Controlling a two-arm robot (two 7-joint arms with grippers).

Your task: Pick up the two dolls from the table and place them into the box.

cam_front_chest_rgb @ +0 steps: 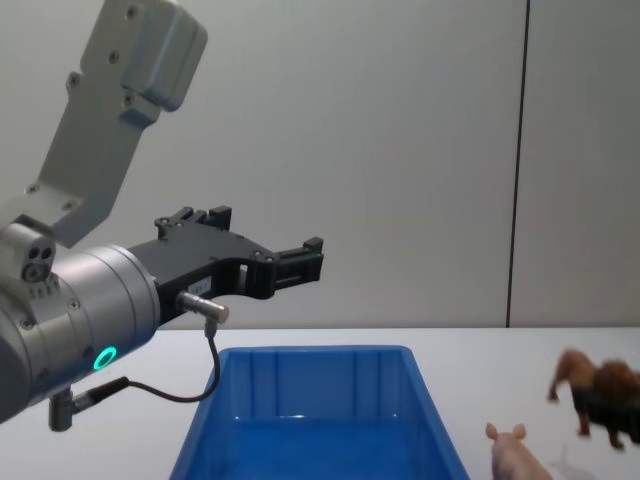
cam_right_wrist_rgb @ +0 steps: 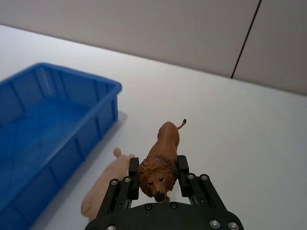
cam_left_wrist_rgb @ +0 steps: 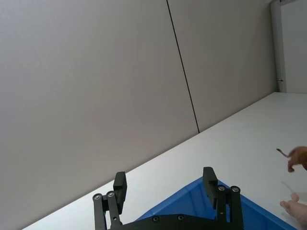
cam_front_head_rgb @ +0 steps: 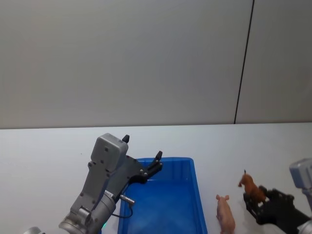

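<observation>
**Lion gripped on the right, box waiting at 9 o'clock**

The right gripper (cam_right_wrist_rgb: pixel 158 165) had closed partway on the reddish-brown lion (cam_right_wrist_rgb: pixel 165 143). Its two fingers pinched the mane and shoulders from either side, with the head toward the wrist and the tail pointing away. Whether the feet had cleared the white table (cam_right_wrist_rgb: pixel 230 124) could not be told. The pale pink pig (cam_right_wrist_rgb: pixel 103 184) lay on the table just beside the lion, between it and the blue bin (cam_right_wrist_rgb: pixel 88 136). In the head view the pig was near the bin's 3 o'clock wall and the lion at about the pig's 1 o'clock.

The left gripper (cam_left_wrist_rgb: pixel 164 177) hung spread wide and empty above the bin's 10 o'clock corner.

The step in hand looked like carrying the lion to the bin. To do it well, the arm would first need to rise enough to pass over both the pig and the bin's wall. It could then travel toward 9 o'clock and let go low over the open floor. The grip sat forward on the body, so a slow, level carry would guard against the lion pivoting. The left arm crowded the far corner, so a release nearer the 3 o'clock side seemed safer.
</observation>
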